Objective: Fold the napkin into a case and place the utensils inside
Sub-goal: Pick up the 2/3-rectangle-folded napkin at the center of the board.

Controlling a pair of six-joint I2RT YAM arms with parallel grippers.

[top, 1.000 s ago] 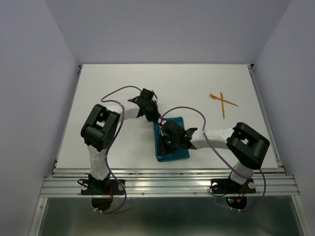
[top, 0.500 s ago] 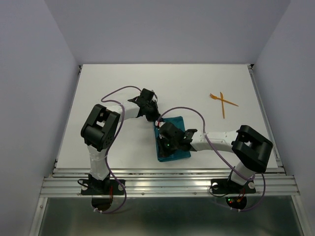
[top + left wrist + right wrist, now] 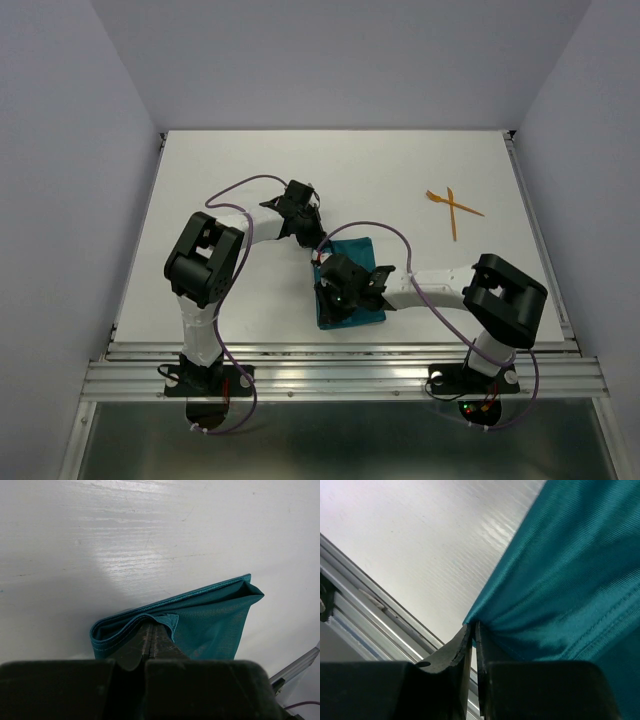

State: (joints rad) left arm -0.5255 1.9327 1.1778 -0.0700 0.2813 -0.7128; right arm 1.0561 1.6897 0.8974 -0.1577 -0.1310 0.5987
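Observation:
The teal napkin (image 3: 352,300) lies folded into a narrow rectangle near the table's front centre. My left gripper (image 3: 317,247) is shut on a corner at its far left end; in the left wrist view the jaws pinch a small cloth flap (image 3: 167,622) above the folded layers. My right gripper (image 3: 330,292) is shut on the cloth's near left part; in the right wrist view the napkin (image 3: 560,580) is bunched at the pinched corner, close to the table. Two orange utensils (image 3: 452,209) lie crossed at the far right.
A metal rail (image 3: 340,352) runs along the table's near edge, seen close in the right wrist view (image 3: 365,610). Purple cables (image 3: 372,222) loop over the arms above the cloth. White walls enclose the table.
My right gripper has barely moved, and the napkin lies about where it was. The left gripper has stayed at the far corner. The utensils have not moved.

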